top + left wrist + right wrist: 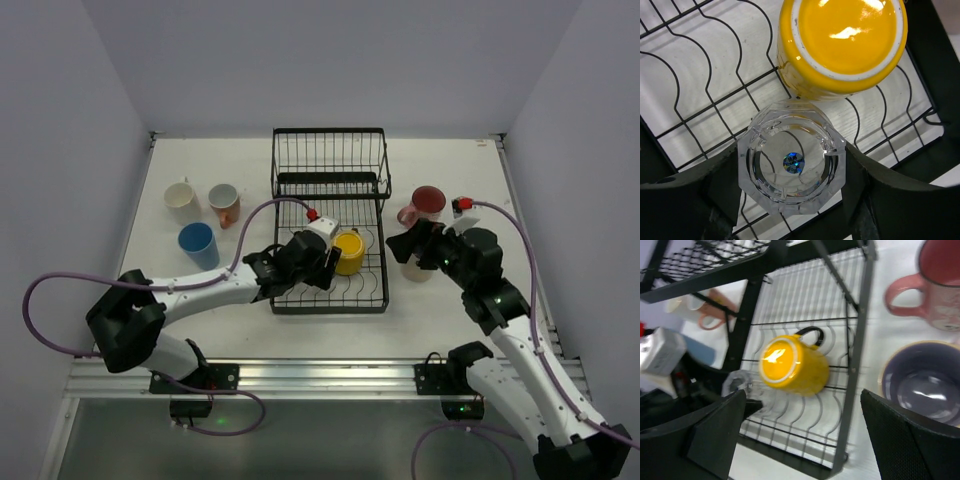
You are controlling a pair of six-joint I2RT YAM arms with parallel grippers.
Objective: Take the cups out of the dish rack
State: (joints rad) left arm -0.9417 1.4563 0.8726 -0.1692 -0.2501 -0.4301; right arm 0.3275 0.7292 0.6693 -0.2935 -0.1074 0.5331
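The left tool (322,268) reaches into the near end of the dish rack (330,183), and its fingers (715,192) lie against opposite sides of the clear glass cup (790,165), closed in on it. The glass stands upside down on the wavy wires of the lower tier. Just beyond it, touching or almost touching, stands the yellow mug (840,45), upside down with its base turned up toward the wrist camera. The right tool (405,248) hangs over the worktop (450,170) just right of the rack, its jaws spread wide with nothing between them. Below and beside it the small grey-beige cup (920,385) stands upright on the worktop, close to the rack's right rim. The pink patterned mug (425,203) stands upright a little farther back, near the grey-beige cup. On the worktop left of the rack are three more upright cups: the white cup (182,200), the salmon-pink cup (224,203) beside it, and the blue cup (197,244) nearer the arms. The raised upper shelf of the rack sits at its far end.
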